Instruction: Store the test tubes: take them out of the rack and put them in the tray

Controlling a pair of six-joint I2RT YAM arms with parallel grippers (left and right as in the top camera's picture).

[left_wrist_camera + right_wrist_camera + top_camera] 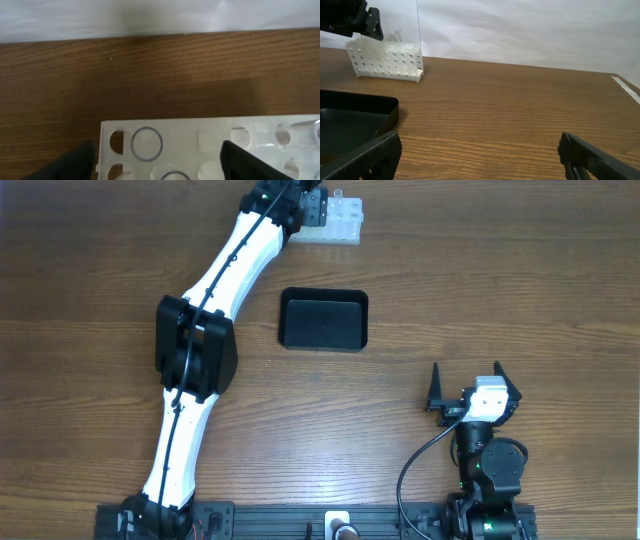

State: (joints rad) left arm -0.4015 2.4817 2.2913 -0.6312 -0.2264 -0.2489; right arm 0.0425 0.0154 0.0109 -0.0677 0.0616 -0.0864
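The clear plastic test tube rack (pixel 338 222) stands at the far edge of the table. From above, the left wrist view shows the rack's top (pixel 210 137) with its holes and the round rims of test tubes (pixel 146 144) in it. My left gripper (pixel 159 170) hangs open just above the rack, one dark finger (pixel 70 167) on each side. The black tray (pixel 323 319) lies at mid-table, with nothing visible in it. My right gripper (pixel 467 375) is open over the near right of the table, far from the rack (pixel 385 60) and beside the tray (pixel 350 125).
The wooden table has free room to the right of the tray and around the right arm. A pale backdrop stands behind the rack at the table's far edge. The left arm (pixel 215 310) stretches diagonally across the table's left half.
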